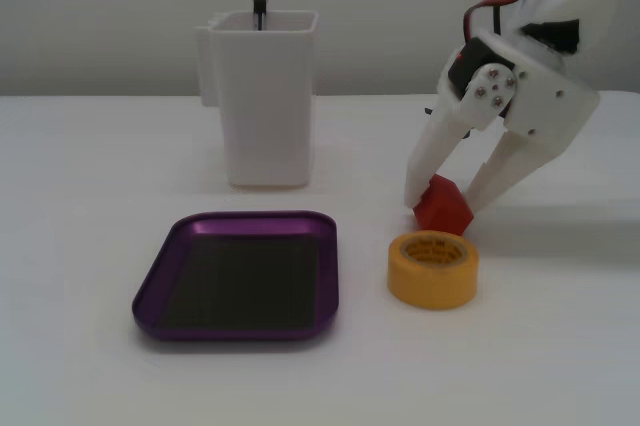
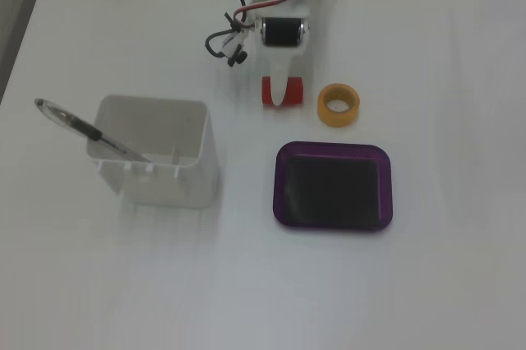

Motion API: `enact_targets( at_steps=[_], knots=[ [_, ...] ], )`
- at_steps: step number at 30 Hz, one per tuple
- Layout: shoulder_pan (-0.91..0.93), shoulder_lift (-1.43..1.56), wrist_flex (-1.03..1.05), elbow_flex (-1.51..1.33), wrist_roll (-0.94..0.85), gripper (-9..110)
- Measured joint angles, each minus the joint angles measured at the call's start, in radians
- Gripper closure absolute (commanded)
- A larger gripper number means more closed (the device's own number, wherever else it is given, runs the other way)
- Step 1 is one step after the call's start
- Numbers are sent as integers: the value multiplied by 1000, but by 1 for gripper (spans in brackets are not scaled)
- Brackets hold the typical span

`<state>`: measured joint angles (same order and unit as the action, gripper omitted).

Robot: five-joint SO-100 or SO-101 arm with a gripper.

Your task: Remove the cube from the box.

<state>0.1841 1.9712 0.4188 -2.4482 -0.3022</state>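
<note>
The red cube (image 1: 443, 208) sits tilted between my gripper's (image 1: 442, 202) two white fingers, at table level, outside the purple box (image 1: 160, 281) and to its right in this fixed view. The fingers press on both sides of the cube. The box's dark bottom is bare. In the fixed view from above, the gripper (image 2: 282, 97) comes down from the top, one finger covers the middle of the cube (image 2: 268, 90), and the box (image 2: 333, 151) lies below it.
A yellow tape roll (image 1: 433, 268) lies just in front of the cube, and it also shows from above (image 2: 339, 105). A tall white container (image 1: 265, 106) with a pen (image 2: 90, 130) stands behind the box.
</note>
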Motion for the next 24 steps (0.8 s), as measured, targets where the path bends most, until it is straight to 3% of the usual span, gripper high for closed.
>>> enact_targets(
  at_steps=[13,24],
  knots=[
    [-11,57,129,32,81,86],
    [-49,506,331,78,146,86]
  ],
)
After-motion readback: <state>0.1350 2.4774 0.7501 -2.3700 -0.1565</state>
